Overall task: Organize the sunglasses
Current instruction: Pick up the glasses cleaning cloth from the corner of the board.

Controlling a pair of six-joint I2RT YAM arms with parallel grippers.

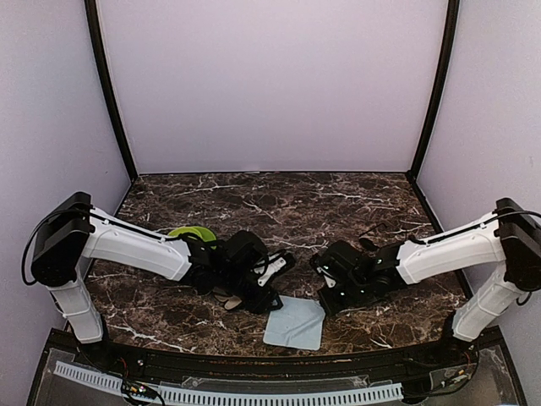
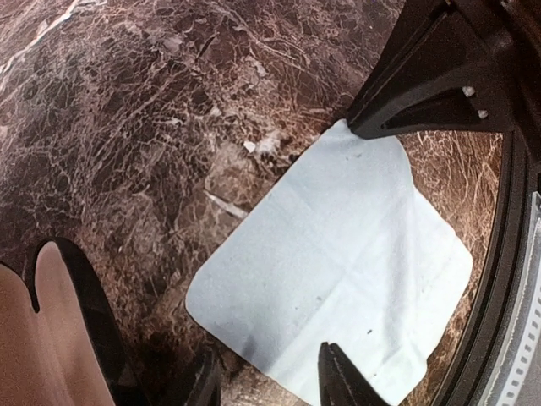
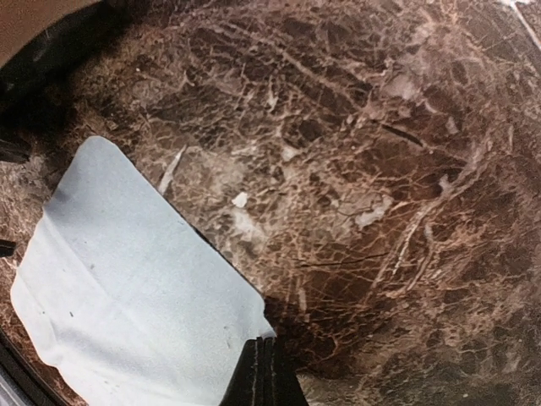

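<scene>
I cannot make out the sunglasses in any view. A light blue cloth (image 1: 294, 323) lies flat on the marble near the front edge. My right gripper (image 3: 266, 365) is shut, its fingertips pinching the cloth's (image 3: 127, 304) right corner; in the top view it (image 1: 324, 298) sits low at that corner. My left gripper (image 2: 270, 379) is open, its two fingers (image 2: 340, 376) at the far-left corner of the cloth (image 2: 338, 254) without holding anything. In the top view it (image 1: 258, 298) hovers just left of the cloth.
A beige-lined dark case (image 2: 42, 338) lies open beside the left gripper, also seen under the left arm (image 1: 226, 296). A green round object (image 1: 190, 233) sits behind the left arm. A thin dark shape (image 1: 369, 243) lies behind the right arm. The table's front rim (image 2: 507, 279) is close.
</scene>
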